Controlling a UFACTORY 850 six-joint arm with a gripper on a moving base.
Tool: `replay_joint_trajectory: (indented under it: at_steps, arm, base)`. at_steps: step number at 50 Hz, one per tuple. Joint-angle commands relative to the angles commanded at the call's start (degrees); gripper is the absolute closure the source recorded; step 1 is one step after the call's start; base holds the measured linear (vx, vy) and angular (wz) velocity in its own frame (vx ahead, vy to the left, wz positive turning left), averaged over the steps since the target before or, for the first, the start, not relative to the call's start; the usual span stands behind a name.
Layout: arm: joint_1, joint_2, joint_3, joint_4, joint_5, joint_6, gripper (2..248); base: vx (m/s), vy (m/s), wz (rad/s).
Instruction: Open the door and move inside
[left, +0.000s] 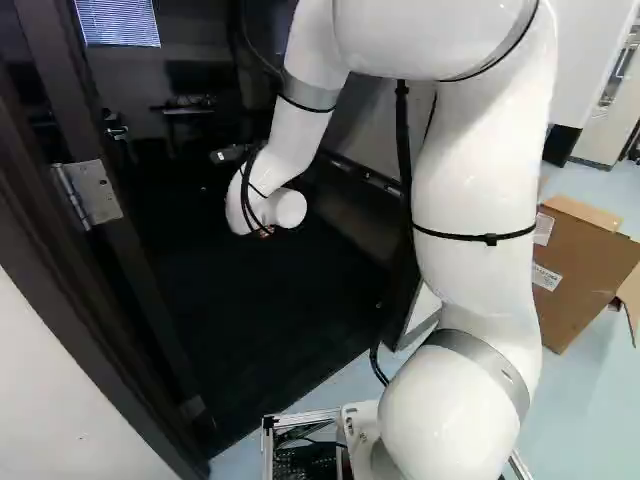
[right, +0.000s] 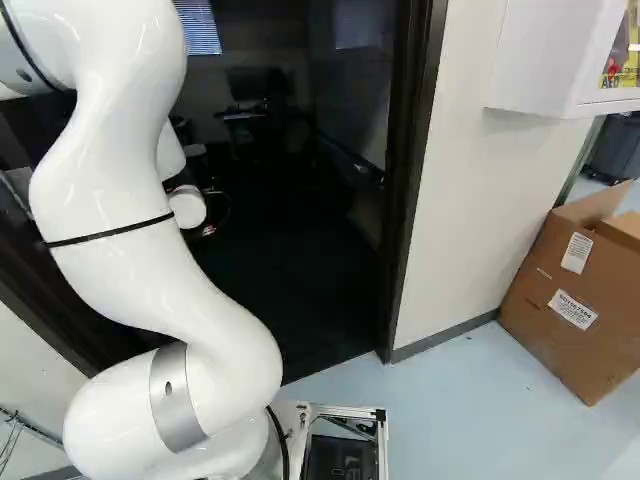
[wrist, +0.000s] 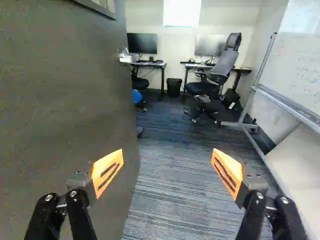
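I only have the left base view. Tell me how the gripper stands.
Observer: Open, by the wrist view: the gripper has its orange pads wide apart, nothing gripped.
Operator: Tell me what floor it faces.
Observer: Carpet with fine stripes, beyond the fingers.
Operator: Name something at the room's far end that I can't make out.
Observer: A black waste bin, between two desks.
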Motion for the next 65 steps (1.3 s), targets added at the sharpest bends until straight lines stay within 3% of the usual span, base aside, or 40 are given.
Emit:
replay_joint_trajectory:
  at_steps: [29,65]
  arm:
    - [-3.26,6.9,7.99,3.47,0.0,0.0,3]
    - [-7.99,15.5,17.26,3.68,0.0,0.0,3]
  base:
    - [0.0,0.0,0.0]
    - [0.0,0.0,0.0]
